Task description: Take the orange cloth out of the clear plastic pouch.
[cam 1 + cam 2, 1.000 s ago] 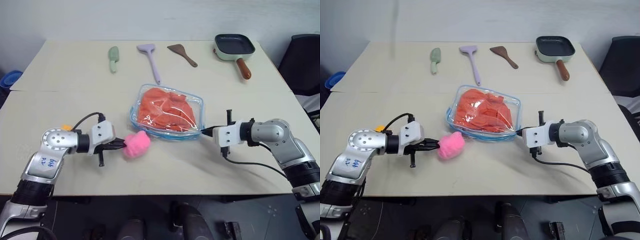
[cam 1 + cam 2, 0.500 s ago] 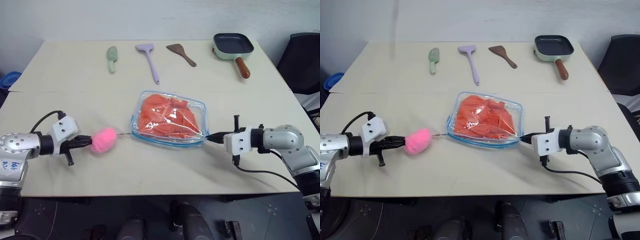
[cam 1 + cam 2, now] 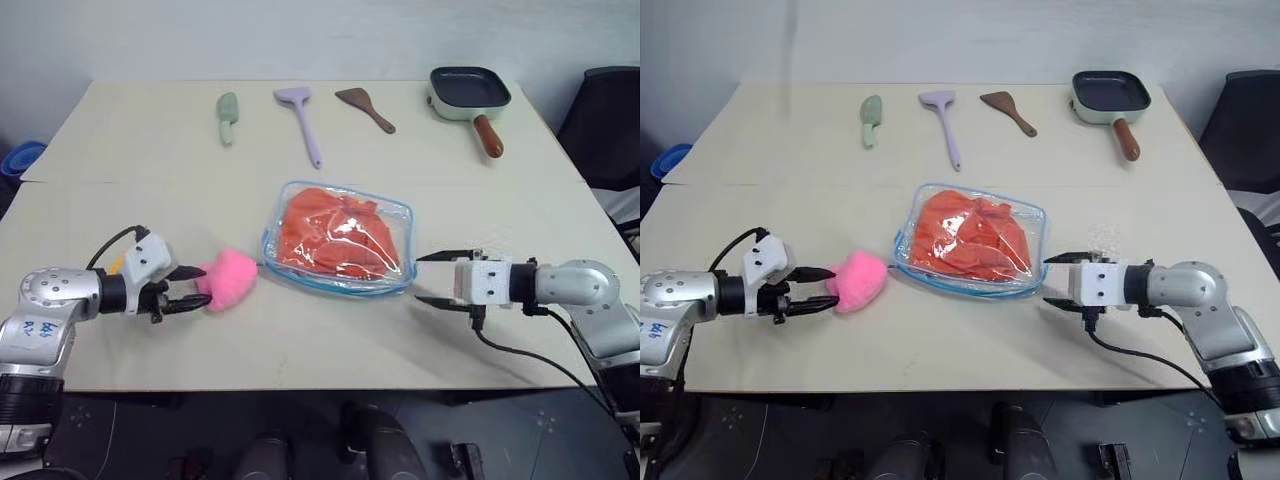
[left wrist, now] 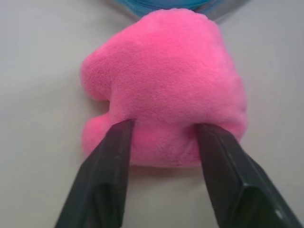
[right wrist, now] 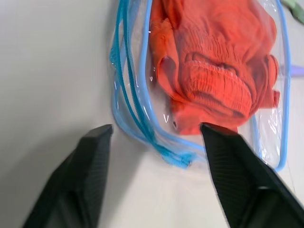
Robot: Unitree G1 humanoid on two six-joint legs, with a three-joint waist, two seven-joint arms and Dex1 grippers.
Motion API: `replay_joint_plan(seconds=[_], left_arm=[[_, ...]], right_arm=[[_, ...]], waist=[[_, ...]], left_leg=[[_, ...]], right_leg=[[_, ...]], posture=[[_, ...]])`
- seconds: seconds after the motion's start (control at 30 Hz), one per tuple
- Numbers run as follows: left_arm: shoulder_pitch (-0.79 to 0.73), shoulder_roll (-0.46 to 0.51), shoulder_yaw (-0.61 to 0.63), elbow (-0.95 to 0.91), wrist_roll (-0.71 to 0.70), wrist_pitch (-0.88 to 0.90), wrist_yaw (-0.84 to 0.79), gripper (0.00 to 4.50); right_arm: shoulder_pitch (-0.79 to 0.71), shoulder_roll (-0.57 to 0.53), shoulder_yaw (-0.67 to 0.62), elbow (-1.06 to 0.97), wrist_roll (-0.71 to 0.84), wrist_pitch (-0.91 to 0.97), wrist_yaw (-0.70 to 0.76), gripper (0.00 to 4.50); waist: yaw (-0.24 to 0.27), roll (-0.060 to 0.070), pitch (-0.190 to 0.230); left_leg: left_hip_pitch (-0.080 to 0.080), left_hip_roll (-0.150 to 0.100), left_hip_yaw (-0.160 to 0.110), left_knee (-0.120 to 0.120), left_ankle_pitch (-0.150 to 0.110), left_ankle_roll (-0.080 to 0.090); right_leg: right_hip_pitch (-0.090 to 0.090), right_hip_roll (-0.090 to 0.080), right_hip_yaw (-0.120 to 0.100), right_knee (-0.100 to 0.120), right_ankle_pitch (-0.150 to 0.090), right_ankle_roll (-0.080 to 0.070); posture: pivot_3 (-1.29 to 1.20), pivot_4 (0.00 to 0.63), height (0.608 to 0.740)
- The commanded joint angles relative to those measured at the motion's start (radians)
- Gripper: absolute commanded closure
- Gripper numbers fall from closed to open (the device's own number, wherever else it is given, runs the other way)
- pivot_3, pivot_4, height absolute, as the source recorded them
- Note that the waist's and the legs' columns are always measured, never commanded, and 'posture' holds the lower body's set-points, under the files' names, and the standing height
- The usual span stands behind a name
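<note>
At the left, the left gripper [image 3: 188, 289] is seen with its fingers spread, one to each side of the near end of a pink plush [image 3: 227, 294]; the pads [image 4: 116, 156] are set against the fuzz, but whether any squeeze is applied cannot be told. The plush lies just beside the near-left corner of the pouch [image 3: 340, 238], which rests flat at the middle of the table [image 3: 130, 150] with the cloth [image 3: 335, 232] bunched inside it and filling most of it. The cloth is judged to be light, soft and easily crumpled, so it should be pinched by a fold or by its gathered hem (the ruched band is plain in the right wrist view [image 5: 223, 85]) and drawn out rather than lifted whole. The pouch is judged thin, limp and slippery, likely to slide on the table unless it is pinned or held by its blue trim. Its long axis is seen to run from far-left to near-right, and the loose doubled blue zipper edge [image 5: 137, 114] lies along the near side towards the right corner, so the mouth is taken to face the robot. At the right, the right gripper [image 3: 441, 277] is held with its fingers wide apart and empty, just short of that corner and not touching it.
</note>
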Motion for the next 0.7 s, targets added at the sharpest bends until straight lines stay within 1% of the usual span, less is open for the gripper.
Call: replay_joint_plan(seconds=[0.03, 0.13, 0.2, 0.23, 0.27, 0.3, 0.33, 0.37, 0.47, 0.57, 0.7], left_arm=[[-0.021, 0.065, 0.082, -0.018, -0.101, 0.079, -0.083, 1.35], [-0.091, 0.103, 0.091, -0.101, -0.202, 0.159, -0.160, 1.35], [-0.162, 0.100, 0.059, -0.147, -0.222, 0.165, -0.174, 1.35], [-0.219, 0.078, 0.022, -0.159, -0.206, 0.160, -0.155, 1.35], [-0.281, 0.044, -0.029, -0.162, -0.166, 0.136, -0.128, 1.35], [-0.338, 0.003, -0.111, -0.154, -0.079, 0.045, -0.115, 1.35], [-0.375, -0.024, -0.167, -0.145, -0.016, -0.023, -0.110, 1.35], [-0.398, -0.045, -0.207, -0.131, 0.030, -0.079, -0.111, 1.35], [-0.463, -0.163, -0.328, -0.007, 0.201, -0.282, -0.019, 1.35], [-0.490, -0.213, -0.377, 0.102, 0.299, -0.440, 0.026, 1.35], [-0.513, -0.234, -0.403, 0.184, 0.352, -0.563, 0.035, 1.35]], right_arm=[[0.056, -0.019, -0.097, -0.217, 0.190, 0.257, -0.024, 0.77], [0.105, -0.011, -0.153, -0.396, 0.349, 0.479, -0.081, 0.77], [0.119, 0.002, -0.179, -0.484, 0.448, 0.600, -0.132, 0.77], [0.120, 0.013, -0.187, -0.523, 0.494, 0.654, -0.163, 0.77], [0.117, 0.026, -0.191, -0.554, 0.534, 0.700, -0.195, 0.77], [0.109, 0.043, -0.190, -0.580, 0.564, 0.736, -0.228, 0.77], [0.102, 0.054, -0.191, -0.597, 0.585, 0.762, -0.253, 0.77], [0.097, 0.063, -0.192, -0.609, 0.596, 0.782, -0.270, 0.77], [0.093, 0.081, -0.179, -0.632, 0.588, 0.810, -0.309, 0.77], [0.096, 0.091, -0.180, -0.647, 0.591, 0.828, -0.334, 0.77], [0.114, 0.092, -0.191, -0.667, 0.591, 0.843, -0.355, 0.77]], waist=[[-0.001, 0.000, 0.000], [0.000, 0.000, 0.000], [0.004, 0.000, 0.000], [0.009, 0.000, 0.000], [0.014, 0.000, 0.000], [0.023, 0.000, 0.000], [0.027, 0.000, 0.000], [0.026, 0.000, 0.000], [0.024, 0.000, 0.000], [0.017, -0.001, 0.001], [0.018, -0.001, 0.001]], left_leg=[[0.000, 0.001, -0.001, 0.000, 0.000, 0.000], [0.000, 0.000, -0.001, 0.000, 0.000, -0.001], [0.000, 0.000, -0.001, 0.001, 0.000, -0.001], [0.000, 0.000, -0.001, 0.001, 0.000, -0.001], [0.000, 0.000, -0.001, 0.001, 0.000, -0.001], [0.000, -0.001, -0.001, 0.001, 0.000, -0.001], [0.001, -0.001, -0.001, 0.001, 0.000, -0.001], [0.001, -0.002, -0.001, 0.001, 0.000, -0.001], [0.001, -0.002, 0.002, 0.000, 0.000, 0.000], [0.000, -0.002, 0.003, 0.001, 0.000, 0.000], [0.000, -0.001, 0.003, 0.000, 0.000, 0.000]], right_leg=[[0.000, 0.000, 0.000, 0.000, 0.000, 0.000], [0.000, 0.000, 0.000, -0.001, 0.000, 0.000], [0.000, 0.000, 0.000, -0.001, 0.000, 0.000], [0.000, 0.000, 0.000, -0.001, 0.000, 0.000], [0.001, 0.000, 0.000, -0.001, 0.000, 0.000], [0.001, 0.000, 0.000, -0.001, 0.000, 0.000], [0.002, 0.000, 0.000, -0.001, 0.000, 0.000], [0.003, 0.000, 0.001, -0.001, 0.000, 0.000], [0.002, 0.000, 0.002, 0.001, 0.001, 0.001], [0.001, 0.002, 0.003, 0.001, 0.001, 0.002], [0.000, 0.003, 0.003, 0.001, 0.001, 0.001]], posture=[[0.00, 0.150, 0.740], [0.00, 0.150, 0.740], [0.00, 0.150, 0.740], [0.00, 0.150, 0.740], [0.00, 0.150, 0.740], [0.00, 0.150, 0.740], [0.00, 0.150, 0.740], [0.00, 0.150, 0.740], [0.00, 0.150, 0.740], [0.00, 0.150, 0.740], [0.00, 0.150, 0.740]])
